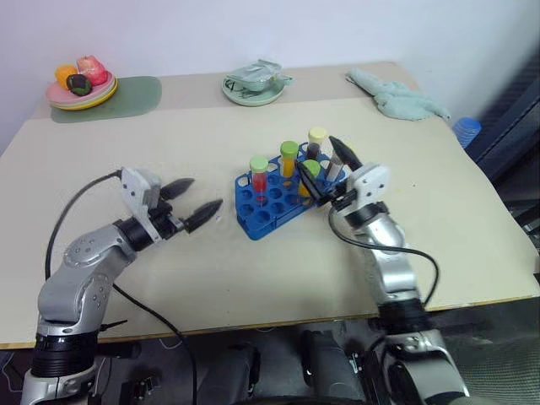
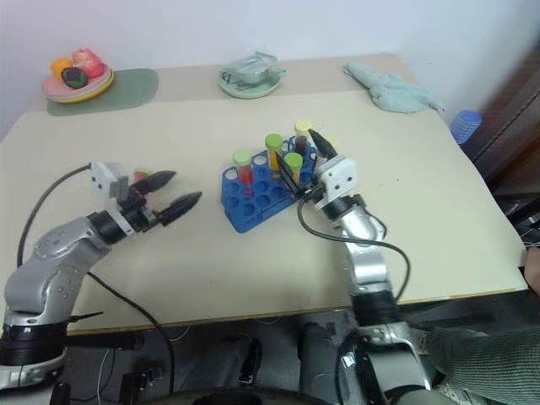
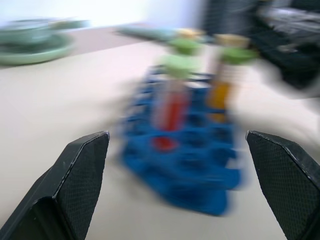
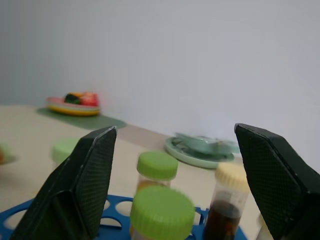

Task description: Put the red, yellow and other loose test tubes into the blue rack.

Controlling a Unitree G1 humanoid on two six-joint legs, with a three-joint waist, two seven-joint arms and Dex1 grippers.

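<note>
Blue rack (image 1: 272,201) is lying near the centre of the desk (image 1: 253,270), angled so that its long axis is running from about 8 o'clock to 2 o'clock. Tubes are standing upright in its holes: one with red contents and a green cap (image 1: 259,179), one with yellow contents and a green cap (image 1: 288,159), one with a pale yellow cap (image 1: 316,143), and one more with a green cap (image 1: 309,173) partly hidden by the right gripper; further tubes behind that gripper cannot be counted.

Left gripper (image 1: 192,202) is hovering at 9 o'clock of the rack, apart from it, its two fingers spread wide and pointing toward the rack. Right gripper (image 1: 325,172) is sitting over the rack's 2 o'clock end, fingers apart with capped tubes showing between them and nothing clamped.

Along the far edge: one plate of fruit (image 1: 82,88) on a green mat (image 1: 126,99) at 10 o'clock, one green dish (image 1: 252,84) at 12 o'clock, one cloth (image 1: 396,97) at 2 o'clock.
</note>
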